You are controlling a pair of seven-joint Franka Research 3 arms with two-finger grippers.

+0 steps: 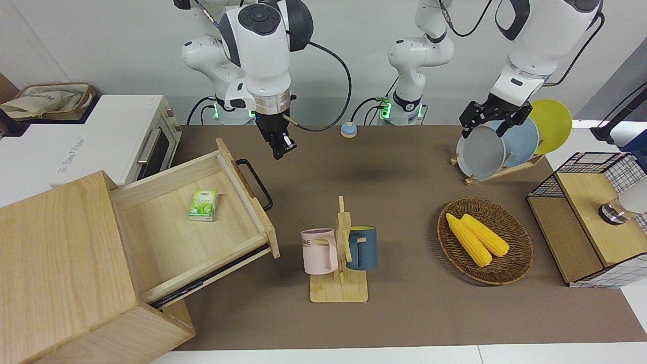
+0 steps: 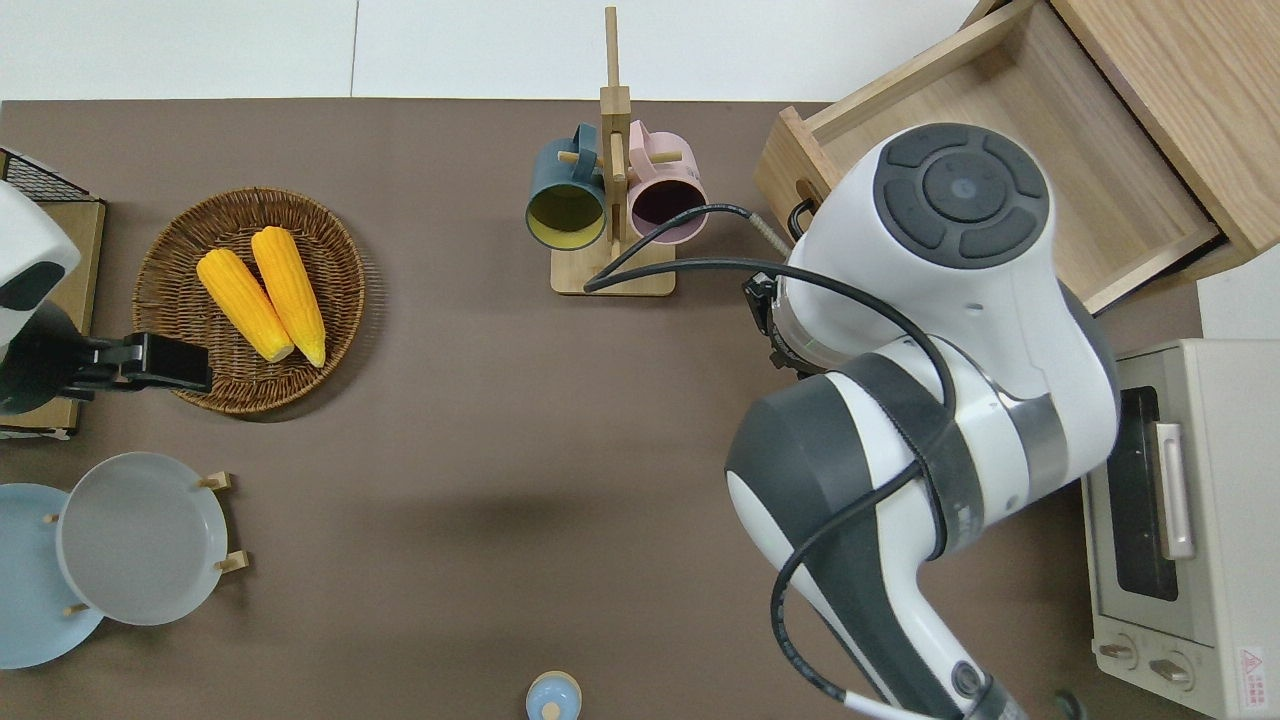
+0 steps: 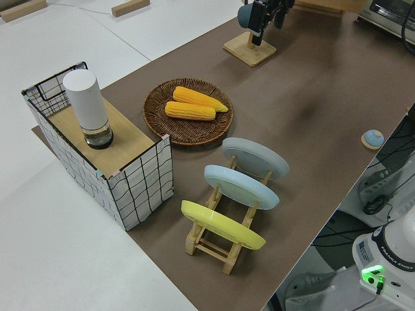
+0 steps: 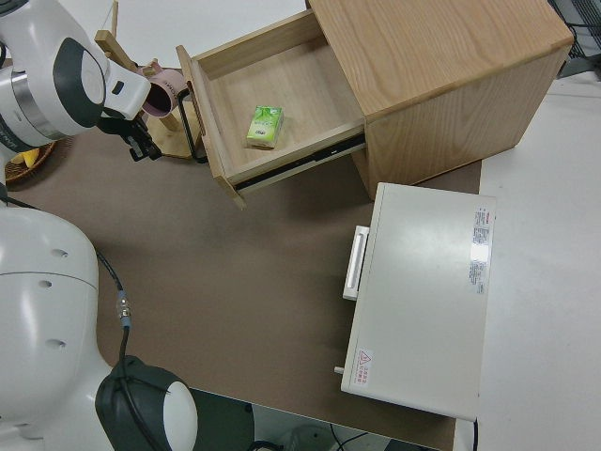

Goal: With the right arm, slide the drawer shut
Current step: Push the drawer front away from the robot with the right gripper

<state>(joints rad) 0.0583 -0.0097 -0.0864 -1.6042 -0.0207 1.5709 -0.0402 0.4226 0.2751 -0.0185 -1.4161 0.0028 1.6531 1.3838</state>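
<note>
The jaws of the right gripper [image 1: 279, 145] stand narrow with nothing between them, pointing down, up in the air just beside the drawer's black bar handle [image 1: 256, 183] and apart from it. The right arm [image 1: 263, 55] reaches down to it from the robots' side.

The drawer [image 1: 202, 222] stands pulled far out of the light-wood cabinet [image 1: 60, 273] at the right arm's end of the surface [image 1: 404, 202]. Its front panel faces the mug rack [image 1: 339, 258], and the long axis of that panel and of the handle runs slantwise from nearer the robots to farther from them. A small green packet [image 1: 203, 205] lies flat on the drawer's floor. The white oven [image 1: 126, 146] stands beside the cabinet, nearer to the robots.

The left arm is parked, its gripper [image 1: 489, 117] with jaws apart and empty.
</note>
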